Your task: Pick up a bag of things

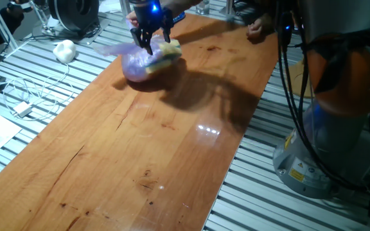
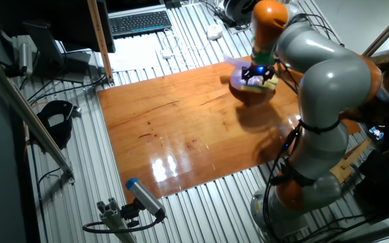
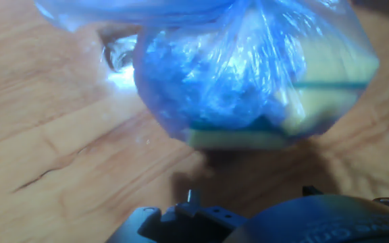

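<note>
The bag of things is a rounded translucent purple plastic bag with yellow sponge-like pieces showing through. It is at the far end of the wooden table. Its loose top trails to the left. My gripper points straight down over the top of the bag, with its dark fingers spread apart. In the other fixed view the gripper hovers over the bag. In the hand view the bag fills the upper half, with a shadow on the wood just under it. The fingers show along the bottom edge there.
A white lumpy object lies on the slatted metal surface left of the table, near white cables and a small adapter. The robot base stands at the right. A keyboard lies beyond the table.
</note>
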Available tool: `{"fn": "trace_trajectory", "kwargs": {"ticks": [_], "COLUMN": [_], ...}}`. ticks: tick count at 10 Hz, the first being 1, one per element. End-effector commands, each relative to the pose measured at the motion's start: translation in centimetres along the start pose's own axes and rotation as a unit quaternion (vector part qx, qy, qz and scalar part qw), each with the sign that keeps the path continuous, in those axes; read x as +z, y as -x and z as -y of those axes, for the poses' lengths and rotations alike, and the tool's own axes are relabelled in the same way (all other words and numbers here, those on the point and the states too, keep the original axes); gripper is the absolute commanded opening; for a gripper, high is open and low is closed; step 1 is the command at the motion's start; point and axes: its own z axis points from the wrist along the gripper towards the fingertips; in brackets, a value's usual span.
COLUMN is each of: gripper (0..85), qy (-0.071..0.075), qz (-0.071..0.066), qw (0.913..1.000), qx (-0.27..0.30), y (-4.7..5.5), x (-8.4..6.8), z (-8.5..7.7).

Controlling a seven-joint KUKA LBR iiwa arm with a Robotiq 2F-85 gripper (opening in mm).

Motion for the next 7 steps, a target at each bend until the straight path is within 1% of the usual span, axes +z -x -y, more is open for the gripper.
{"fn": "trace_trajectory", "kwargs": {"ticks": [1, 4, 5, 6, 7], "gripper": [68.0, 68.0, 68.0, 68.0, 68.0], "qy": [-0.001, -0.001, 0.0, 0.005, 0.002], "qz": [0.001, 0.01, 0.007, 0.0, 0.002], "qw": [1.0, 0.9998, 0.9997, 0.9996, 0.9996], "qx": [-0.006, -0.015, -0.022, -0.027, -0.029], "y": [0.8, 2.3, 3.0, 3.4, 3.5], "x": [0.0, 0.4, 0.2, 0.0, -0.1], "z": [0.9, 1.3, 1.8, 2.2, 2.3]}}
